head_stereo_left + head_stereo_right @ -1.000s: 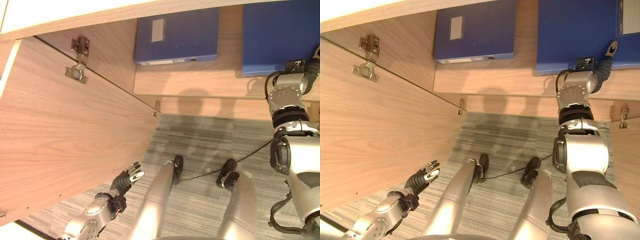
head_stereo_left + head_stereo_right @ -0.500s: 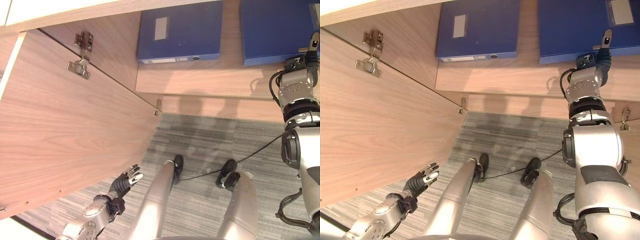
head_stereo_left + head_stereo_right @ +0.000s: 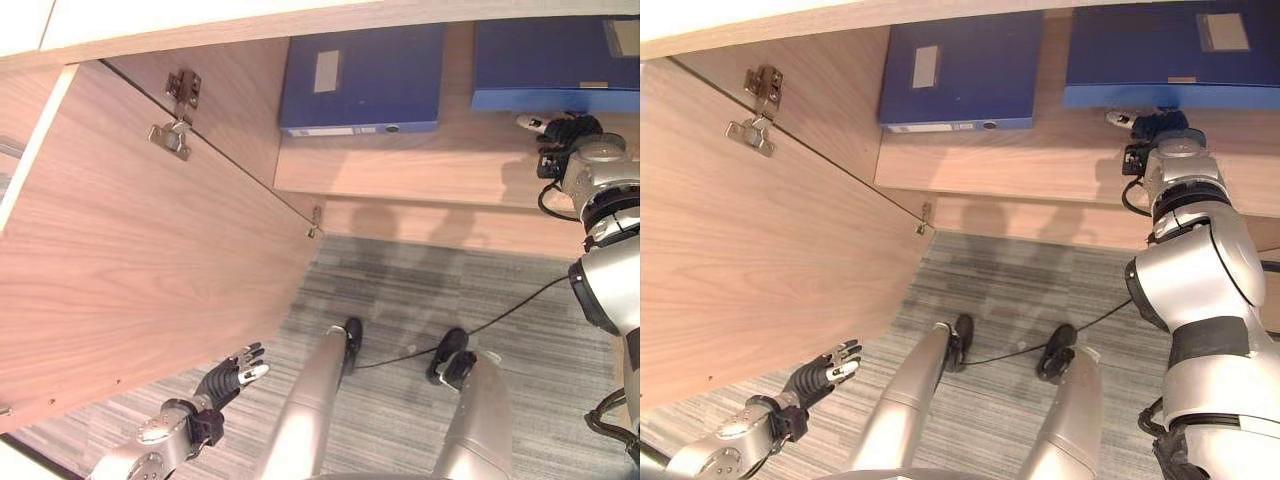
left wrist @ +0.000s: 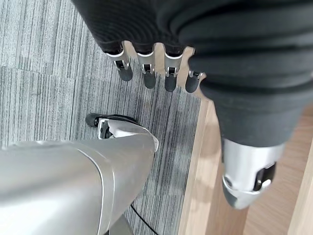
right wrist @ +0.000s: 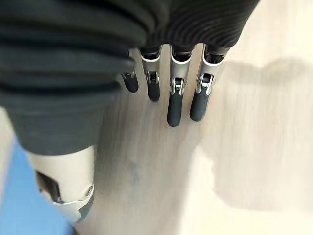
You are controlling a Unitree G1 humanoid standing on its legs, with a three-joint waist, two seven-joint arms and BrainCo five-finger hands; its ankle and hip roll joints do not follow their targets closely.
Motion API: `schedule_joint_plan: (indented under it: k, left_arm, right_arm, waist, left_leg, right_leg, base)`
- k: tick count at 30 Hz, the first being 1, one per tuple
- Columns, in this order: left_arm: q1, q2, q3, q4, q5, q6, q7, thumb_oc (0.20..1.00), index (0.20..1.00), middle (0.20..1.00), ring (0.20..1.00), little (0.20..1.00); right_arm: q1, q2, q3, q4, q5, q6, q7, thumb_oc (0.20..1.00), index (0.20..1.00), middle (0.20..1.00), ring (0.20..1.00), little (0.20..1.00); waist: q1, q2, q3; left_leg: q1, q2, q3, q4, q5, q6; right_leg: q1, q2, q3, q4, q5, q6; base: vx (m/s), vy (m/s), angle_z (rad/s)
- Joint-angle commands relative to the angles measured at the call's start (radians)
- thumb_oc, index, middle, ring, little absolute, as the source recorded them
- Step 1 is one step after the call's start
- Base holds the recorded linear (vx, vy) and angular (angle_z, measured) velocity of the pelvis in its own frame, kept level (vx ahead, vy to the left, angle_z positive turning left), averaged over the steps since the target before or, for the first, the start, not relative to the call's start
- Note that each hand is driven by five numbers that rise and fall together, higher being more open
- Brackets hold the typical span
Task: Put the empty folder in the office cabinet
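Two blue folders (image 3: 362, 75) lie in the cabinet (image 3: 400, 165); both robot hands (image 5: 176, 93) open, empty.

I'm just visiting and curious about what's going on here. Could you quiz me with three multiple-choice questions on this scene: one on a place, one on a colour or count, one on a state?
1. Where do the folders lie?
A. On the carpet
B. On the cabinet shelf
C. In the left hand

2. How many blue folders are there?
A. One
B. Two
C. Four

3. How is the cabinet door?
A. Open
B. Closed
C. Removed

Answers:
1. B: both rest on the wooden shelf.
2. B: the left folder and the right folder.
3. A: the cabinet door swings out on its hinge; the right hand and left hand hold nothing.
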Motion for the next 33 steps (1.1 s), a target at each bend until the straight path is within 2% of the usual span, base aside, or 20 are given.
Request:
schedule_joint_plan:
  k: [1,3,5,8,10,11,12,13,14,16,17,18,23,24,33]
  left_arm:
    - [0.090,0.093,0.069,-0.055,0.041,-0.005,-0.027,1.000,1.000,1.000,1.000,1.000]
    - [0.095,0.095,0.073,-0.054,0.045,-0.006,-0.031,1.000,1.000,1.000,1.000,1.000]
    - [0.109,0.086,0.096,-0.059,0.055,-0.020,-0.039,1.000,1.000,1.000,1.000,1.000]
    - [0.120,0.081,0.109,-0.059,0.063,-0.025,-0.049,1.000,1.000,1.000,1.000,1.000]
    - [0.136,0.084,0.127,-0.066,0.059,-0.024,-0.060,1.000,1.000,1.000,1.000,1.000]
    - [0.136,0.083,0.128,-0.066,0.059,-0.024,-0.060,1.000,1.000,1.000,1.000,1.000]
    - [0.137,0.075,0.142,-0.076,0.060,-0.026,-0.062,1.000,1.000,1.000,1.000,1.000]
    - [0.139,0.072,0.159,-0.093,0.071,-0.026,-0.073,1.000,1.000,1.000,1.000,1.000]
    - [0.140,0.072,0.164,-0.098,0.073,-0.023,-0.076,1.000,1.000,1.000,1.000,1.000]
    - [0.125,0.081,0.170,-0.134,0.078,-0.010,-0.095,1.000,1.000,1.000,1.000,1.000]
    - [0.125,0.082,0.170,-0.135,0.078,-0.009,-0.094,1.000,1.000,1.000,1.000,1.000]
    - [0.075,0.083,0.149,-0.153,0.078,0.003,-0.119,1.000,1.000,1.000,1.000,1.000]
    - [0.024,0.054,0.120,-0.141,0.092,0.011,-0.136,1.000,1.000,1.000,1.000,1.000]
    - [0.007,0.040,0.122,-0.139,0.102,0.015,-0.140,1.000,1.000,1.000,1.000,1.000]
    - [-0.010,-0.029,0.148,-0.114,0.153,0.032,-0.149,1.000,1.000,1.000,1.000,1.000]
  right_arm:
    - [-0.101,-0.032,0.057,-0.017,-0.136,-0.014,0.035,1.000,1.000,1.000,1.000,1.000]
    - [-0.099,-0.037,0.090,-0.020,-0.194,-0.018,0.043,1.000,1.000,1.000,1.000,1.000]
    - [-0.100,-0.049,0.194,-0.091,-0.375,-0.046,0.042,1.000,1.000,1.000,1.000,1.000]
    - [-0.089,-0.064,0.214,-0.146,-0.393,-0.057,0.049,1.000,1.000,1.000,1.000,1.000]
    - [-0.095,-0.082,0.282,-0.183,-0.489,-0.063,0.077,1.000,1.000,1.000,1.000,1.000]
    - [-0.096,-0.082,0.283,-0.184,-0.490,-0.062,0.078,1.000,1.000,1.000,1.000,1.000]
    - [-0.091,-0.087,0.349,-0.236,-0.606,-0.063,0.104,1.000,1.000,1.000,1.000,1.000]
    - [-0.081,-0.099,0.384,-0.290,-0.651,-0.068,0.146,1.000,1.000,1.000,1.000,1.000]
    - [-0.075,-0.101,0.394,-0.321,-0.650,-0.064,0.164,1.000,1.000,1.000,1.000,1.000]
    - [-0.034,-0.106,0.438,-0.381,-0.654,-0.060,0.266,1.000,1.000,1.000,1.000,1.000]
    - [-0.034,-0.107,0.438,-0.382,-0.654,-0.059,0.267,1.000,1.000,1.000,1.000,1.000]
    - [0.001,-0.076,0.453,-0.391,-0.647,-0.040,0.367,1.000,1.000,1.000,1.000,1.000]
    - [0.054,-0.040,0.388,-0.347,-0.639,-0.032,0.384,1.000,1.000,1.000,1.000,1.000]
    - [0.080,-0.029,0.353,-0.323,-0.657,-0.028,0.396,1.000,1.000,1.000,1.000,1.000]
    - [0.192,-0.001,0.230,-0.250,-0.755,-0.017,0.409,1.000,1.000,1.000,1.000,1.000]
  waist:
    - [0.038,-0.012,0.043]
    - [0.038,-0.014,0.041]
    - [0.029,-0.019,0.039]
    - [0.026,-0.020,0.038]
    - [0.022,-0.023,0.038]
    - [0.021,-0.021,0.039]
    - [0.017,-0.021,0.038]
    - [0.017,-0.021,0.034]
    - [0.017,-0.022,0.034]
    - [0.023,-0.023,0.034]
    - [0.024,-0.021,0.037]
    - [0.027,-0.020,0.044]
    - [0.033,-0.007,0.054]
    - [0.034,0.001,0.059]
    - [0.028,0.022,0.077]
  left_leg:
    - [0.014,0.051,0.037,-0.143,0.062,0.015]
    - [0.016,0.051,0.037,-0.145,0.062,0.016]
    - [0.029,0.054,0.038,-0.161,0.066,0.016]
    - [0.035,0.054,0.039,-0.169,0.069,0.015]
    - [0.042,0.060,0.038,-0.178,0.070,0.013]
    - [0.043,0.060,0.038,-0.179,0.071,0.013]
    - [0.053,0.060,0.041,-0.189,0.073,0.014]
    - [0.071,0.057,0.047,-0.207,0.076,0.014]
    - [0.082,0.056,0.049,-0.216,0.079,0.014]
    - [0.135,0.056,0.050,-0.264,0.093,0.011]
    - [0.141,0.057,0.050,-0.268,0.095,0.011]
    - [0.226,0.060,0.044,-0.322,0.109,0.004]
    - [0.329,0.063,0.032,-0.379,0.121,-0.001]
    - [0.386,0.061,0.028,-0.412,0.125,-0.005]
    - [0.591,0.059,0.011,-0.535,0.150,-0.018]
  right_leg:
    - [0.080,-0.024,0.064,-0.024,-0.058,-0.017]
    - [0.081,-0.024,0.064,-0.028,-0.056,-0.016]
    - [0.090,-0.020,0.062,-0.046,-0.048,-0.014]
    - [0.096,-0.018,0.061,-0.056,-0.042,-0.011]
    - [0.104,-0.020,0.059,-0.073,-0.033,-0.007]
    - [0.105,-0.019,0.059,-0.074,-0.032,-0.007]
    - [0.110,-0.023,0.061,-0.087,-0.021,-0.003]
    - [0.120,-0.025,0.066,-0.106,-0.012,0.003]
    - [0.127,-0.026,0.067,-0.113,-0.008,0.005]
    - [0.171,-0.029,0.064,-0.160,0.016,0.022]
    - [0.178,-0.029,0.062,-0.165,0.019,0.022]
    - [0.270,-0.025,0.039,-0.236,0.053,0.046]
    - [0.396,-0.023,0.016,-0.332,0.096,0.068]
    - [0.458,-0.025,0.007,-0.376,0.115,0.080]
    - [0.684,-0.017,-0.028,-0.545,0.175,0.110]
  base:
    - [0.00,0.000,0.00]
    - [0.00,0.000,0.00]
    - [-0.01,0.007,-0.02]
    - [0.00,0.004,-0.08]
    - [0.00,0.005,-0.03]
    - [-0.01,0.023,-0.03]
    - [-0.01,0.033,-0.05]
    - [-0.01,0.037,-0.06]
    - [-0.03,0.034,-0.08]
    - [-0.03,0.013,-0.09]
    - [-0.03,-0.019,-0.10]
    - [-0.03,-0.017,-0.10]
    - [-0.03,-0.020,-0.09]
    - [-0.02,-0.021,-0.05]
    - [0.01,-0.025,0.01]
